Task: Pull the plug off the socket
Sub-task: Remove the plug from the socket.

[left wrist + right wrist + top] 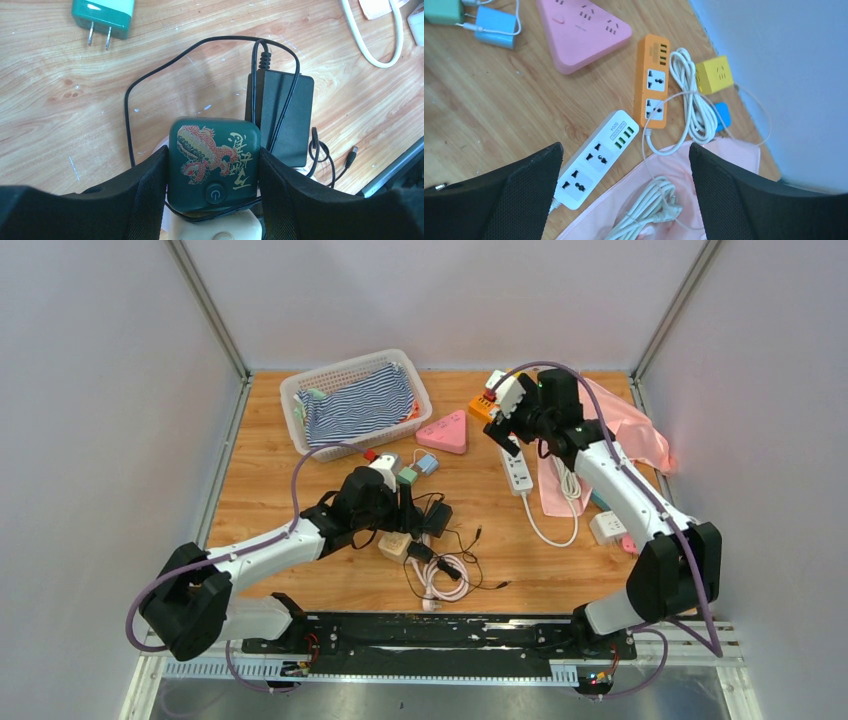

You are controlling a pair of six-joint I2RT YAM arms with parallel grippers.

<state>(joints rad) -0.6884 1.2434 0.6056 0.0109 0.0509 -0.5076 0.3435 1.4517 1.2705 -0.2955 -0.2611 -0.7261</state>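
Left wrist view puts the task mid-way at best. The left gripper (212, 165) is half closed, with its fingers pressed against both sides of the green socket (214, 150), the dark block with a dragon print and a round button. The plug, the black adapter, sits right beside the socket and appears to touch it. By my reading the socket is held and the pull is not yet done, though the joint between the two is hidden, so I cannot tell for sure whether they have parted. What is left is to draw the plug clear of the socket.

The right gripper (625, 150) is spread wide and holds nothing. It hangs above the white power strip (596, 160), well apart from the plug.

By count there are three power strips:
- the white one
- an orange one (653, 85)
- a pink triangular one (584, 30)

There are three block sockets I am sure of, the green one, the cream one and a yellow one (714, 75). I also count:
- two loose chargers, teal (102, 15) and blue (496, 26)
- one black adapter (287, 115), the plug
- one basket (300, 390)
- one pink cloth (640, 430)
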